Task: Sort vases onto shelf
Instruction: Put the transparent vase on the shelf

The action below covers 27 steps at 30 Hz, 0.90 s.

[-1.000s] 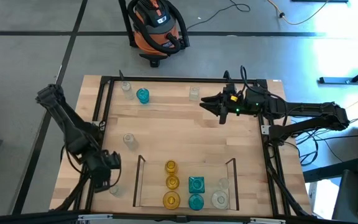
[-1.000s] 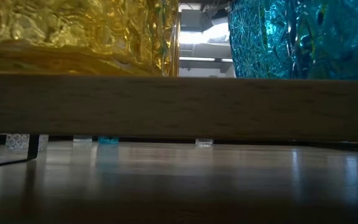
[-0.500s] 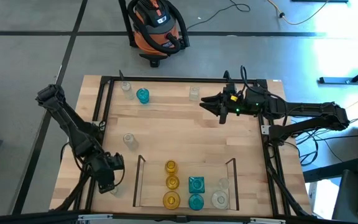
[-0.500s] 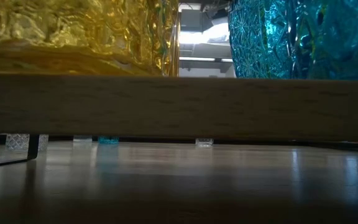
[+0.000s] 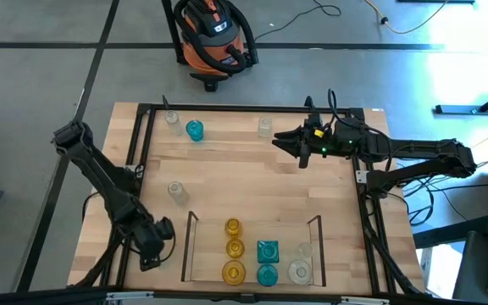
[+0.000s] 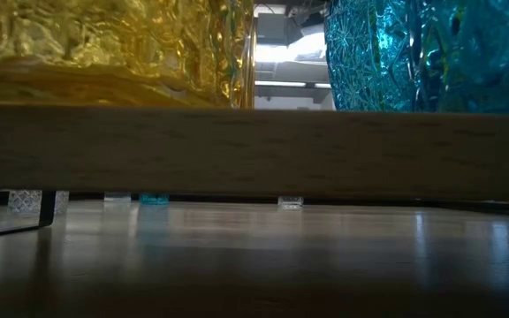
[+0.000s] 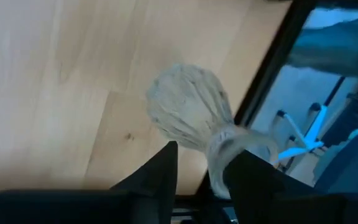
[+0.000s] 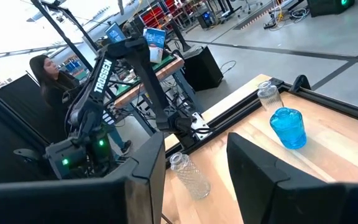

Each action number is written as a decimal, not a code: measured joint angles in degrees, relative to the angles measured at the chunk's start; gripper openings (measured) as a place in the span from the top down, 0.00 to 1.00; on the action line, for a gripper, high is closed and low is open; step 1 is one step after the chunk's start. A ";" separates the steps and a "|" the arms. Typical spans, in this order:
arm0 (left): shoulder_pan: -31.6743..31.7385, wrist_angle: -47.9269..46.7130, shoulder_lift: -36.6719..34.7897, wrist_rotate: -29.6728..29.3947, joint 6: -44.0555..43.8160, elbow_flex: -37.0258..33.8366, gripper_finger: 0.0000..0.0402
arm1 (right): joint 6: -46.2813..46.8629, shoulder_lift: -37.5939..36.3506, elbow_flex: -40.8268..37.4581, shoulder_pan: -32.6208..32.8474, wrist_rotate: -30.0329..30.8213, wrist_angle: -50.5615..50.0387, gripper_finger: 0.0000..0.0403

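My left gripper [image 5: 153,247] [image 7: 205,152] is at the table's near left corner, left of the shelf [image 5: 188,246], and is still closing on a clear round vase [image 7: 188,112]. My right gripper [image 5: 299,149] [image 8: 194,168] hovers open and holding nothing near the far right. On the shelf stand three amber vases [image 5: 234,249], two teal vases [image 5: 267,263] and two clear vases [image 5: 301,262]. On the table stand a clear vase [image 5: 175,191], a teal vase [image 5: 194,130] and two more clear vases [image 5: 172,120] [image 5: 264,127]. My left gripper is closing on the clear vase's rim, with one finger in its mouth. The mouth points back toward the wrist and the round body sticks out past the fingertips. I cannot tell whether the vase still touches the wood.
The black frame [image 5: 131,161] runs close beside my left gripper. The shelf's thin dark rails bound it on the left and right sides. In the low view the shelf board [image 6: 254,150] fills the front. Beyond the table are a vacuum cleaner [image 5: 213,38] and a person [image 8: 50,78].
My left arm has swung a little toward the table's right and near edge, and its gripper has shifted with it. The clear vase that showed just beyond the gripper in the high view is now hidden under it. My right arm has kept still.
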 joint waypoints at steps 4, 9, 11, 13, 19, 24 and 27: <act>-0.22 0.28 2.32 3.69 0.46 0.17 0.80 | 0.00 0.00 0.00 0.00 0.00 0.01 0.66; -0.81 -5.08 2.37 0.15 1.00 2.96 0.96 | 0.00 0.00 0.00 0.00 -0.01 0.04 0.66; -0.36 -10.59 2.39 -0.76 2.45 5.47 0.96 | 0.00 0.00 0.00 0.00 0.00 0.04 0.66; 0.63 -14.67 2.38 0.08 4.65 9.49 0.96 | 0.00 0.00 0.00 0.00 0.07 0.02 0.66; 5.24 -30.27 2.33 2.24 11.60 27.08 0.96 | -0.04 0.00 0.00 -0.01 2.26 0.02 0.66; 10.23 -43.18 4.22 -0.34 19.75 45.36 0.96 | -0.10 0.00 0.00 -0.48 2.13 0.02 0.66; 13.35 -50.00 8.01 -1.07 27.01 54.44 0.96 | -0.27 0.00 0.00 -0.48 2.36 0.00 0.66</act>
